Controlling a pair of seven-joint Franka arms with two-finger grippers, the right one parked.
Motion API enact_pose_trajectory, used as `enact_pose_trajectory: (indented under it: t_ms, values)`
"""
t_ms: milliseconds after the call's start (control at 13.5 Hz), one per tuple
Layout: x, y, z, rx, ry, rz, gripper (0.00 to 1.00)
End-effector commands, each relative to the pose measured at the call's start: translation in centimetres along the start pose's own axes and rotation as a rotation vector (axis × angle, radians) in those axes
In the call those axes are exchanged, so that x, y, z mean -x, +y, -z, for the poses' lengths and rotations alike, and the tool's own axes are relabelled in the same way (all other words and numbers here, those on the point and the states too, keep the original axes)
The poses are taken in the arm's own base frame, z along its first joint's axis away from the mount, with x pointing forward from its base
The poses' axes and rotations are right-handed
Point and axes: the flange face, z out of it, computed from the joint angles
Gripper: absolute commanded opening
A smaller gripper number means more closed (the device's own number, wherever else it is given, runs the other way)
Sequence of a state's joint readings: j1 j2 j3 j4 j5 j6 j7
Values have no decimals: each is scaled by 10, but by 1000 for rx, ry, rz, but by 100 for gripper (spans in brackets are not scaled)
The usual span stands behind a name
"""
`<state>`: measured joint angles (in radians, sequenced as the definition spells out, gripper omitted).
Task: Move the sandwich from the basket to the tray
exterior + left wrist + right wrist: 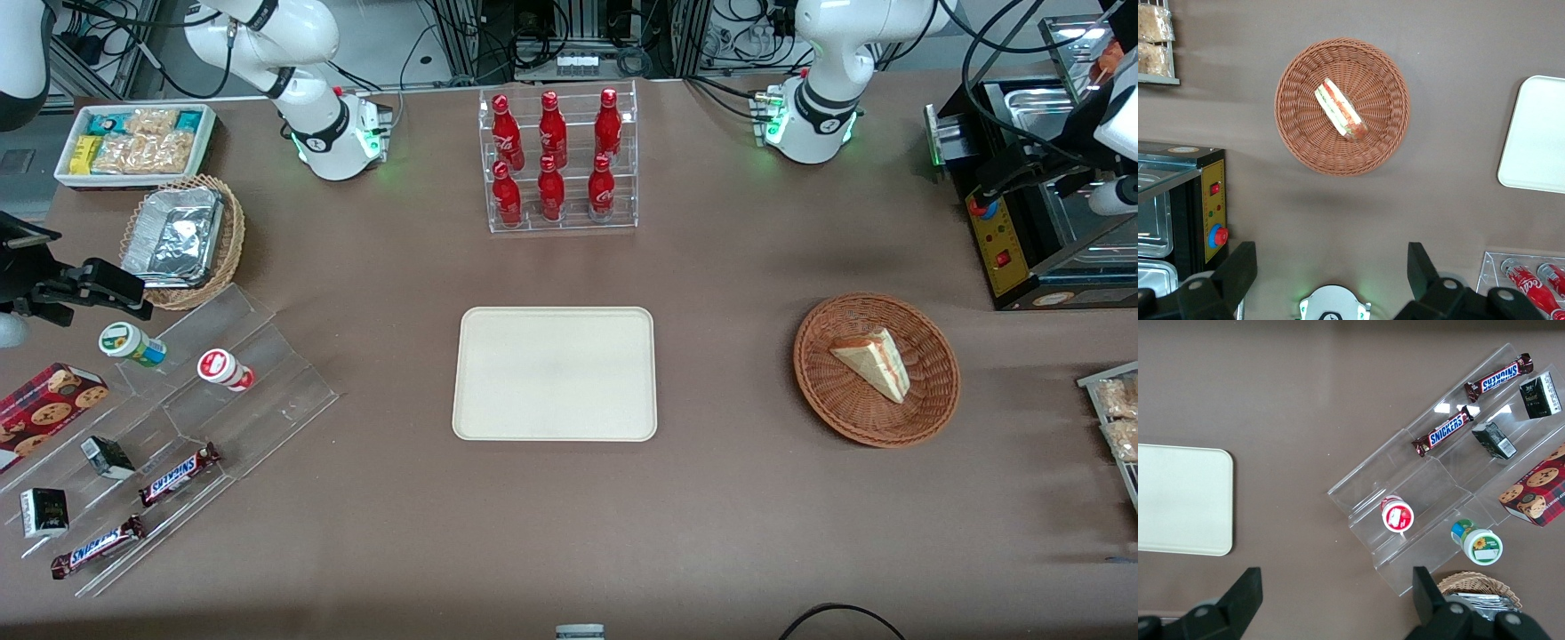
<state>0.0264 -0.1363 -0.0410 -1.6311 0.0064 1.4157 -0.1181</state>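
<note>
A triangular white-bread sandwich (876, 360) (1340, 110) lies on its side in the round reddish-brown wicker basket (807, 373) (1288, 127), its red, orange and green filling showing. The cream tray (556, 373) (1538, 137) is bare and sits mid-table, beside the basket toward the parked arm's end. My left gripper (994, 184) (1331, 267) hangs open high above the table, farther from the front camera than the basket, by the black oven. Nothing is between its fingers (1238, 267), and it is well apart from the sandwich.
A black oven (1022, 240) stands next to the basket at the working arm's end. Beside it, nearer the front camera, lie snack packets (1116, 418). A clear rack of red bottles (556, 160) stands farther back than the tray. An acrylic stand (222, 391) with candy bars is at the parked arm's end.
</note>
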Motion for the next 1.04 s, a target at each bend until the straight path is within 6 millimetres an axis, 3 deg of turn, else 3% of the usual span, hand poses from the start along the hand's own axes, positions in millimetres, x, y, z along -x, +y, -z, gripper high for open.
enact_pose_trajectory:
  t_ms: [0, 222, 593, 815, 963]
  values:
    - [-1, 1, 7, 7, -9, -1, 100]
    - [-6, -5, -2, -1, -28, 13, 100]
    - [-51, 13, -65, -1, -111, 198, 100]
    - [-77, 17, -102, 19, -145, 470, 100]
    - [-90, 21, -126, 8, -145, 563, 100]
